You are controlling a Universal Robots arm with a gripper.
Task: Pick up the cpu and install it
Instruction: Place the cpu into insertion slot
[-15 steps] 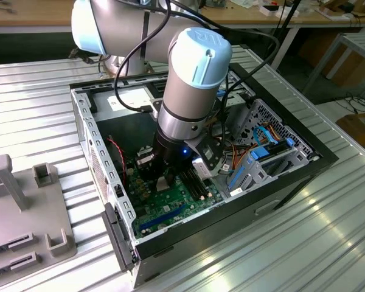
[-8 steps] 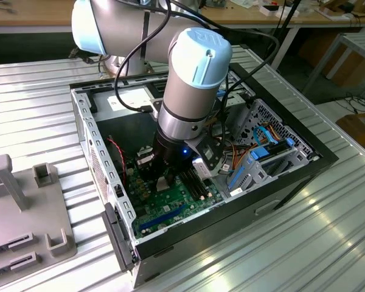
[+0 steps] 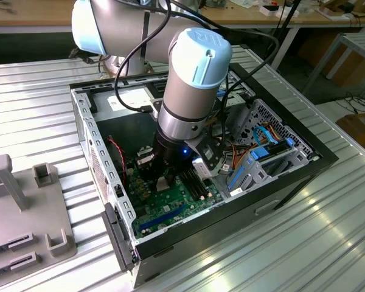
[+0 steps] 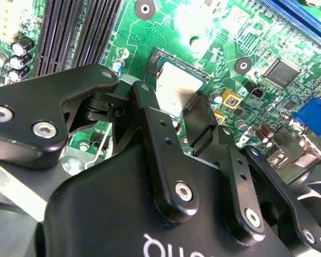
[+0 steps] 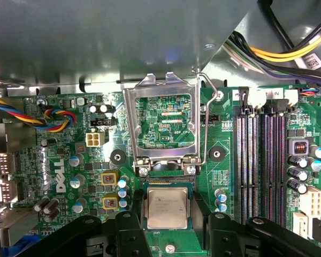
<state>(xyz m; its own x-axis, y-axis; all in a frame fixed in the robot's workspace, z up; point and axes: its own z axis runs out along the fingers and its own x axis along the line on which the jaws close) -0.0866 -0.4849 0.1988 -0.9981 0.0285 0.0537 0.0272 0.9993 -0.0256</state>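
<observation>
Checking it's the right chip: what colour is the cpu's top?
The cpu is pale silver-grey, best seen in the first wrist view.

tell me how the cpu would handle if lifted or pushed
Probably stiff: the cpu is a flat, metal-topped square. Likely light, far smaller than the motherboard. Its smooth top may be slippery; lying flat, it should not roll.

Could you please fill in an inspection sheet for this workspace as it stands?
Surface: ribbed metal table, open computer case on it.
Job's things: cpu lying in the socket, load plate raised.
Clutter: grey fixture at the exterior view's left.
Grippers: gripper low over the cpu.
Cables: coloured wires beside the motherboard; blue cable in the case.
Surroundings: wooden benches behind the table.
</observation>
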